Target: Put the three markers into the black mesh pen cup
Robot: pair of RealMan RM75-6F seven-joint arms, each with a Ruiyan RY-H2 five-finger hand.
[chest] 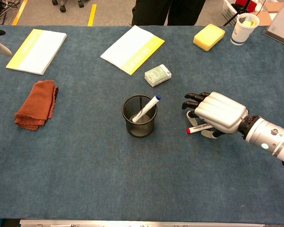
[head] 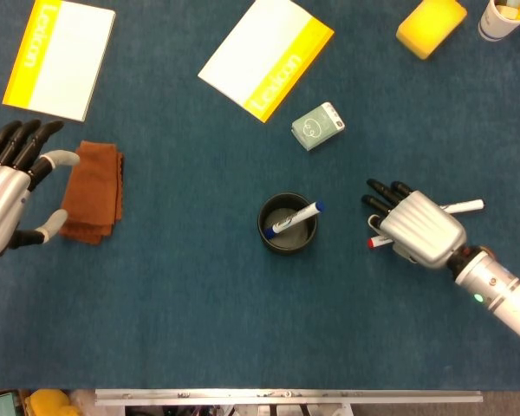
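The black mesh pen cup (head: 286,224) (chest: 139,116) stands mid-table with a blue-capped marker (head: 296,217) (chest: 147,107) leaning in it. My right hand (head: 416,227) (chest: 220,113) lies palm down to its right, covering most of a red-capped marker (head: 377,243) (chest: 195,128) whose tip sticks out toward the cup. The thumb sits right beside that marker; any pinch is hidden. Another white marker (head: 464,207) pokes out from behind the hand. At the far left my left hand (head: 4,191) holds nothing, fingers apart.
A folded rust cloth (head: 94,191) lies beside the left hand. Two white-and-yellow booklets (head: 59,56) (head: 267,54) lie at the back. A small green box (head: 318,126) sits behind the cup. A yellow sponge (head: 430,24) and a paper cup (head: 505,17) are back right.
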